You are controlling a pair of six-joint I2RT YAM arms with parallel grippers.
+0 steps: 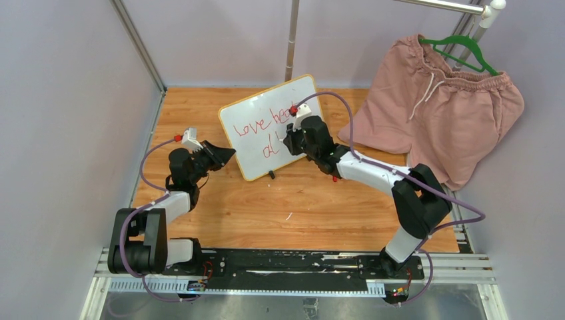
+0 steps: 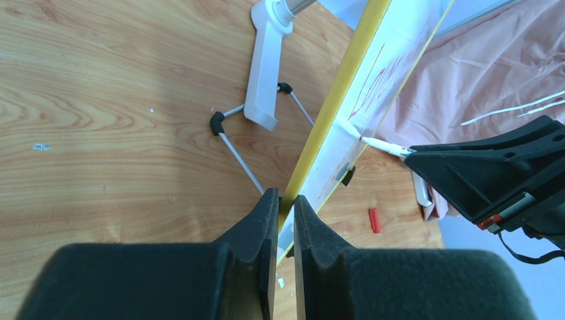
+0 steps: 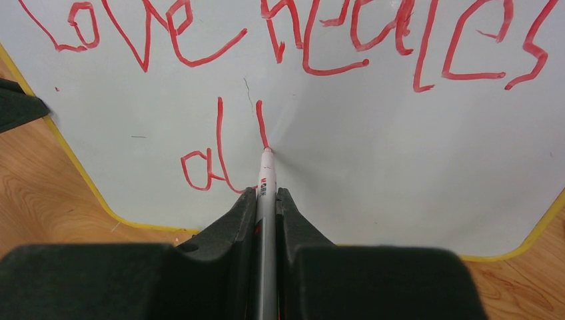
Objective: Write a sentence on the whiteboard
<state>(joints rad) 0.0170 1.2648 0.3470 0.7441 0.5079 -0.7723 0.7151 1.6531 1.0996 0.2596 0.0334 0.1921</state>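
Whiteboard (image 1: pixel 273 127) stands tilted on its feet, mid wooden surface (image 1: pixel 300 213). L hand (image 2: pixel 285 207) is pinched shut on the whiteboard's yellow frame, near the middle of its left edge, steadying it. R hand (image 3: pixel 266 195) is closed tight on a red marker (image 3: pixel 266 177), w/ the tip touching the whiteboard.

Sentence (image 3: pixel 333 65): top line "love heales" is done. 2nd line reads "al" + a short stroke w/ the tip at its foot.

Judged step: mid 2nd "l" of "all", so nearly finished. Next move calls for carrying the stroke down to the "al" baseline, lifting, then shifting right for any punctuation.

Room: ample blank white right of the tip. The whiteboard's bottom frame is near below it, so little room downward.

Small red item (image 2: pixel 375 220) lies just in front of the whiteboard; prob. the marker cap, can't confirm. Pink shorts (image 1: pixel 440 113) lie right of the whiteboard, not touching. Bare wood in front.
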